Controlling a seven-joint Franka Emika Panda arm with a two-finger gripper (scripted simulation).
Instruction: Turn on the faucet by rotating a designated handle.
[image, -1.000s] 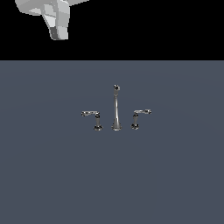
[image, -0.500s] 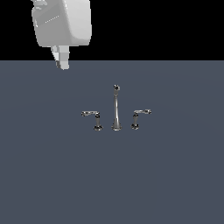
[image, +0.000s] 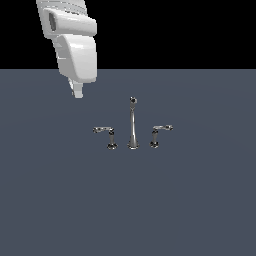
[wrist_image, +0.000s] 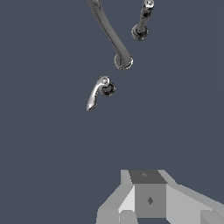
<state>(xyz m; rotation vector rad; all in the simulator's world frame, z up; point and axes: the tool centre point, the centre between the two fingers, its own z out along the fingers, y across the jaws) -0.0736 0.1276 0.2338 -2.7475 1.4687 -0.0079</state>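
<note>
The small chrome faucet (image: 133, 127) stands in the middle of the grey surface, with a tall tapering ball-tipped spout. The handle (image: 104, 131) is the lever on the exterior view's left, its thin arm pointing left from a short post. It also shows in the wrist view (wrist_image: 97, 93), ahead of the spout's base (wrist_image: 122, 61). My gripper (image: 77, 92) hangs above and behind the handle, toward the exterior view's left, well apart from it. Its fingers look pressed together and hold nothing. In the wrist view the gripper (wrist_image: 148, 199) sits at the picture's edge.
The twin lever (image: 161, 130) stands on the exterior view's right of the spout, its arm pointing right; it also shows in the wrist view (wrist_image: 142, 22). The flat dark grey surface (image: 128, 210) spreads all around. The white arm (image: 70, 40) comes down from the upper left.
My arm has come down and slightly toward the exterior view's right, so the gripper is lower and nearer the faucet. The faucet and both levers have not moved.
</note>
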